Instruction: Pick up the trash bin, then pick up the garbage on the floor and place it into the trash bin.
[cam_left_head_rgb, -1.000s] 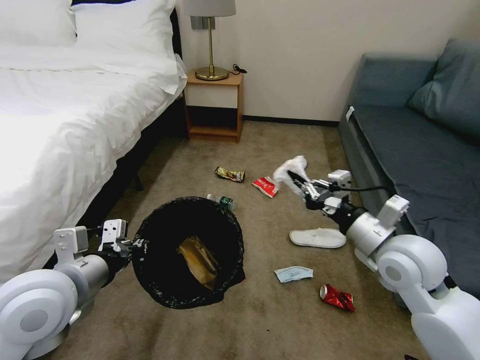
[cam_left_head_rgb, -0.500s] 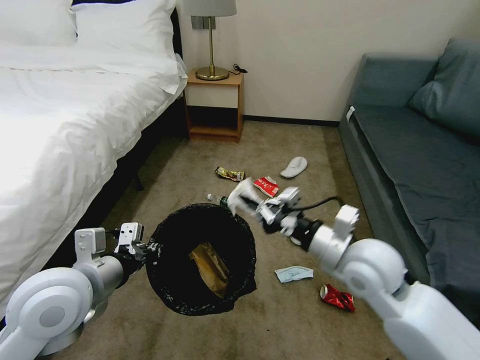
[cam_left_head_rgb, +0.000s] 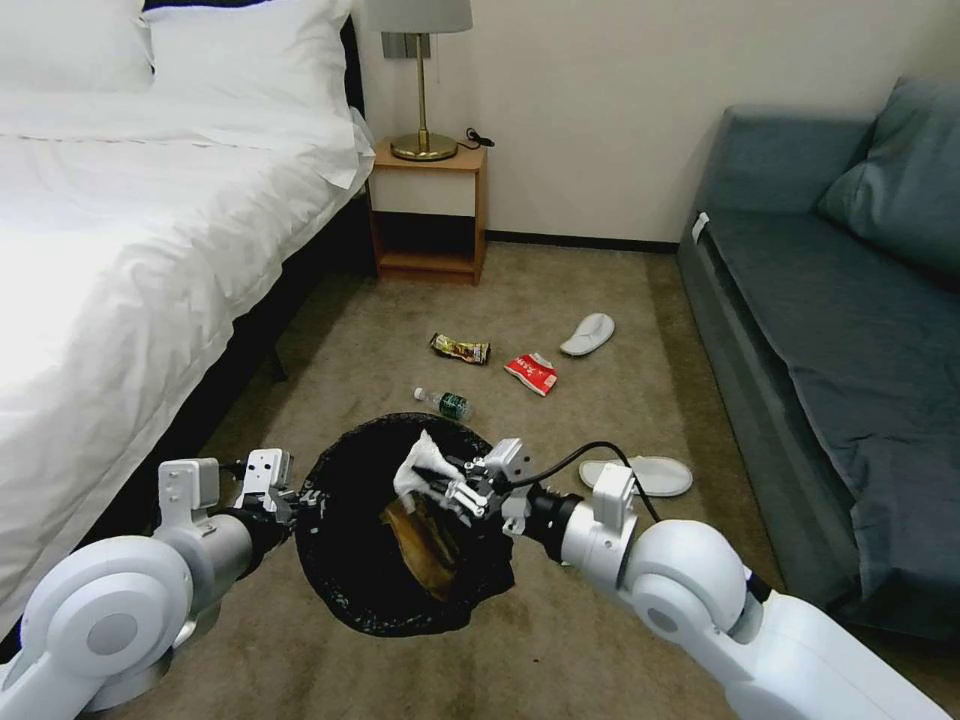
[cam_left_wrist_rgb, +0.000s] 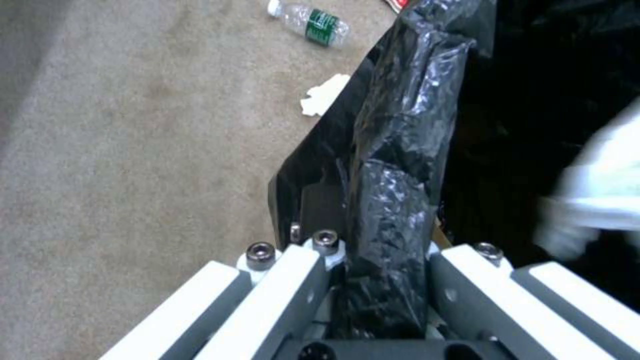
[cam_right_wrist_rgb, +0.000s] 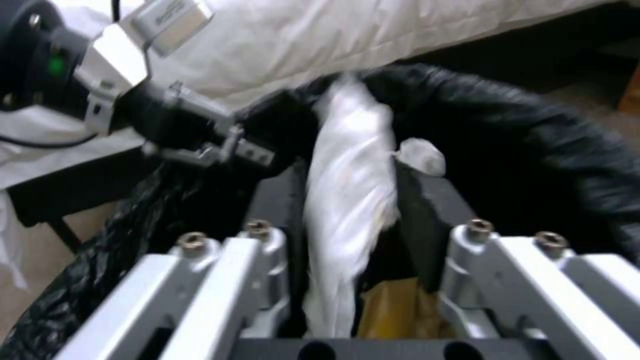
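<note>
So the right hand (cam_left_head_rgb: 432, 478) is pinching a crumpled white tissue (cam_left_head_rgb: 412, 470) and hanging right over the mouth of the trash bin (cam_left_head_rgb: 340, 560), meaning the drop is straight down onto the tan paper bag (cam_left_head_rgb: 425, 540). The right arm is reaching in low across the rim from the right, while the left hand (cam_left_wrist_rgb: 373, 260) is clamping the bin's bagged rim, holding it up off the floor (cam_left_head_rgb: 560, 290).

A bed (cam_left_head_rgb: 120, 200) with white linen and pillows fills the upper left of the frame. A wooden nightstand (cam_left_head_rgb: 430, 210) with a brass lamp (cam_left_head_rgb: 422, 80) stands against the plain cream wall (cam_left_head_rgb: 620, 100) at top centre. A grey-blue sofa (cam_left_head_rgb: 840, 300) runs down the right side, above beige carpet (cam_left_head_rgb: 600, 280).
</note>
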